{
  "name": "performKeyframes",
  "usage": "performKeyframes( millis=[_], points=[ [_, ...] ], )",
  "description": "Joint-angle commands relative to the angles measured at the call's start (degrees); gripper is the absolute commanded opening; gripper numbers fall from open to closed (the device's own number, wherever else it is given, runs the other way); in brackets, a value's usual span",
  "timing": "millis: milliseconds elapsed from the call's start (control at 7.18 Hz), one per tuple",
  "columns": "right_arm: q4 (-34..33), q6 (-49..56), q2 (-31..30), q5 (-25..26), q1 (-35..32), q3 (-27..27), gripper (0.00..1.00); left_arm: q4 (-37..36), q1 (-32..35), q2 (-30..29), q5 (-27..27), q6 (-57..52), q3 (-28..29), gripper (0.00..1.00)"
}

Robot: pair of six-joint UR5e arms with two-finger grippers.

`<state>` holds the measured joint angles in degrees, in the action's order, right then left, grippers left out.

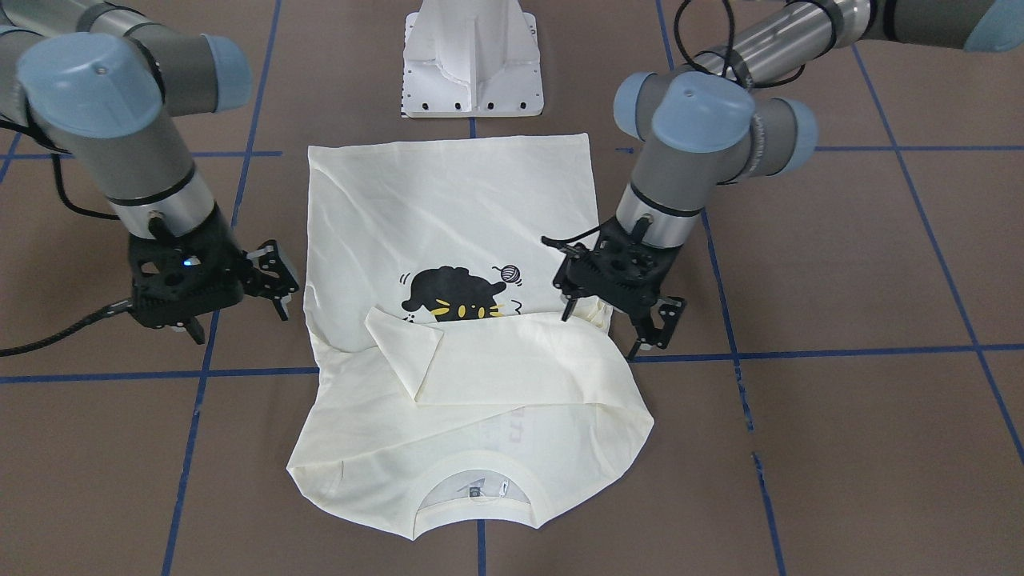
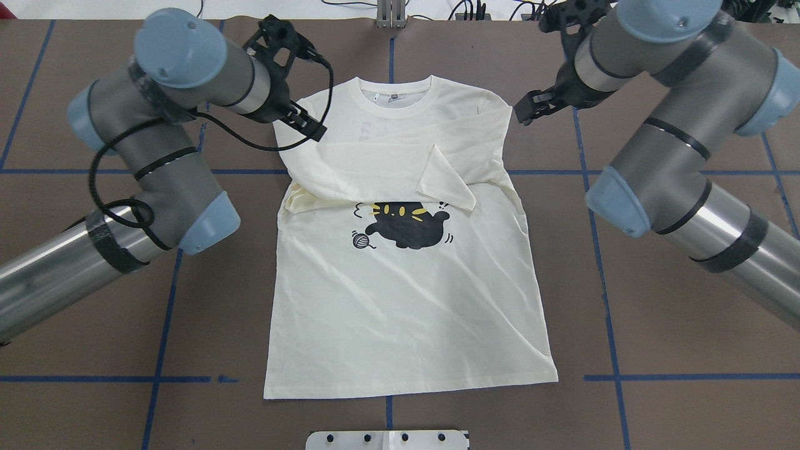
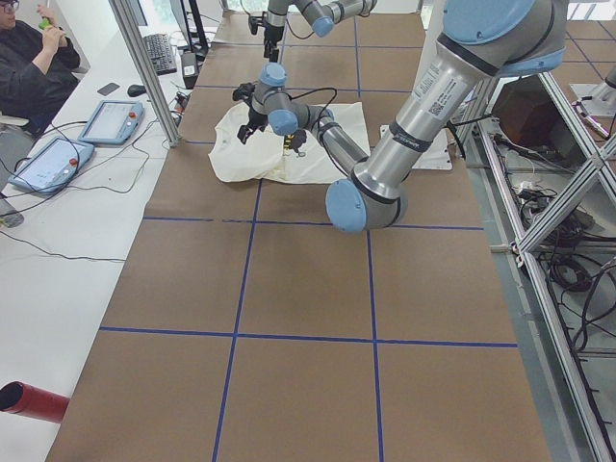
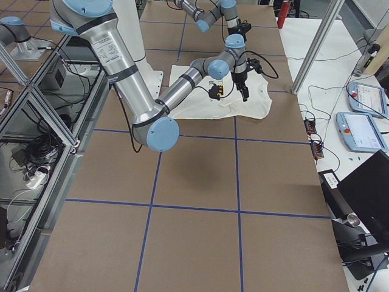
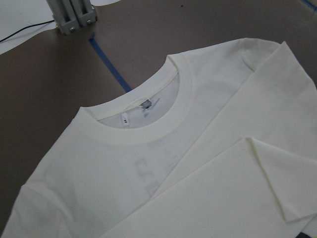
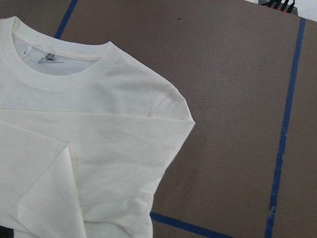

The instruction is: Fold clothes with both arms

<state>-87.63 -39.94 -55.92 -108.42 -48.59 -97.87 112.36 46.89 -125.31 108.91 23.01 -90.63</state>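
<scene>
The cream shirt (image 1: pixel 448 216) (image 2: pixel 406 312) lies flat, front up, with its black cat print (image 2: pixel 406 226) showing. Its collar (image 5: pixel 148 134) (image 6: pixel 64 79) is on the side away from the robot. Both long sleeves (image 2: pixel 387 169) are folded across the chest, one overlapping the other. My left gripper (image 1: pixel 612 324) (image 2: pixel 303 125) hovers open at the shirt's edge by the left shoulder, holding nothing. Beside the other shoulder, just off the cloth, my right gripper (image 1: pixel 240 308) (image 2: pixel 531 107) is also open. Neither wrist view shows any fingers.
The white pedestal base (image 1: pixel 472 64) stands just behind the hem. Blue tape lines (image 1: pixel 840 352) grid the brown table. A person sits at a white side table with tablets (image 3: pixel 106 120) past the table's far edge, beside an aluminium post (image 3: pixel 144 67).
</scene>
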Motion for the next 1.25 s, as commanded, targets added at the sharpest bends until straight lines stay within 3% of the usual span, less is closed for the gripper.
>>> performKeyframes(
  millis=[0,139,418,697,1115],
  points=[
    [-0.8,-7.1,8.0,10.1,7.3,7.6,0.97,6.1,6.6,9.5,7.1,-10.1,-2.4,1.00],
    [-1.4,-10.8,11.8,13.8,10.6,12.1,0.93,11.5,8.7,13.5,11.6,-10.3,-2.2,1.00],
    [-3.7,-15.3,19.8,20.7,15.7,22.9,0.88,13.1,9.8,15.2,14.2,-9.7,-2.4,1.00],
    [-4.1,-15.7,20.1,25.3,18.6,25.9,0.77,13.1,9.8,15.2,14.1,-9.6,-2.3,1.00],
    [-4.2,-15.5,20.0,26.5,20.2,26.8,0.66,13.1,9.7,15.2,14.2,-9.1,-2.2,1.00]
  ],
)
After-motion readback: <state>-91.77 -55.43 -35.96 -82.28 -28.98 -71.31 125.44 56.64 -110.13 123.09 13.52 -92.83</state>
